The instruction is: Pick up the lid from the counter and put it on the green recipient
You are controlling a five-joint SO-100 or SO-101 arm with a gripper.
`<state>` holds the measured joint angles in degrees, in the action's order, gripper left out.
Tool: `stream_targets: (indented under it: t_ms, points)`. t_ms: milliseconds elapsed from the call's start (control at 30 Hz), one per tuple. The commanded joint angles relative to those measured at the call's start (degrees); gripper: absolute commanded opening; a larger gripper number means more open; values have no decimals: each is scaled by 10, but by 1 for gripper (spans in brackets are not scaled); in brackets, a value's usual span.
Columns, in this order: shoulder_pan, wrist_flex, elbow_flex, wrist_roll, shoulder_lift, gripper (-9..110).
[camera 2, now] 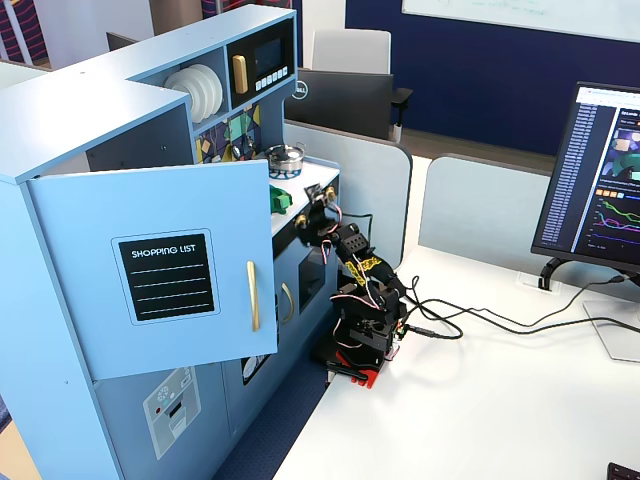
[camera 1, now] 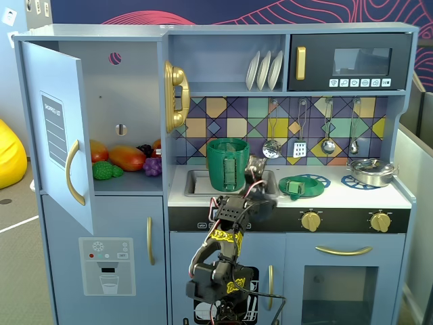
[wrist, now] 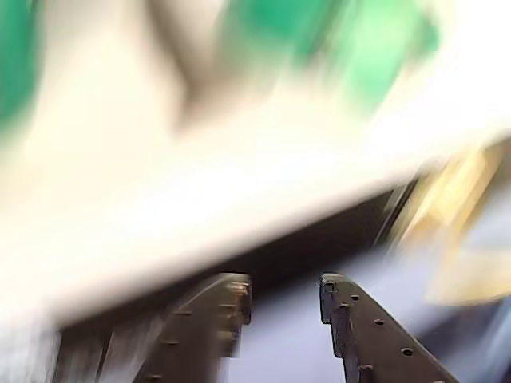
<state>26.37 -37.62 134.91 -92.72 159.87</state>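
The green lid (camera 1: 295, 186), a flat disc with a blocky knob, lies on the white counter over a blue burner ring, right of the sink. The tall green pot (camera 1: 228, 164) with its ribbed strap handle stands in the sink, without a lid. My gripper (camera 1: 255, 168) is at the counter's front edge, between the pot and the lid, touching neither. The wrist view is motion-blurred: my gripper (wrist: 283, 291) has its jaws apart with nothing between them. A green smear at the top right is probably the lid (wrist: 375, 48), and one at the top left the pot (wrist: 14, 56).
A shiny silver pot (camera 1: 371, 170) sits on the right burner ring. Utensils (camera 1: 300, 145) hang above the counter. The fridge door (camera 1: 57, 128) stands open at left and hides most of the counter in a fixed view, where my arm (camera 2: 355, 275) stands on a white desk.
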Motion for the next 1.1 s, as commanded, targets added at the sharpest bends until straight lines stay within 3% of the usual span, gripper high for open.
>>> stream_targets:
  t_ms: [0, 133, 233, 633, 1067]
  points:
    - [47, 140, -26, 9, -11, 23]
    - [68, 214, 9, 14, -16, 36]
    - [77, 251, 11, 11, -44, 39]
    - [86, 432, -32, 5, -234, 37]
    - [74, 446, -141, 13, -383, 33]
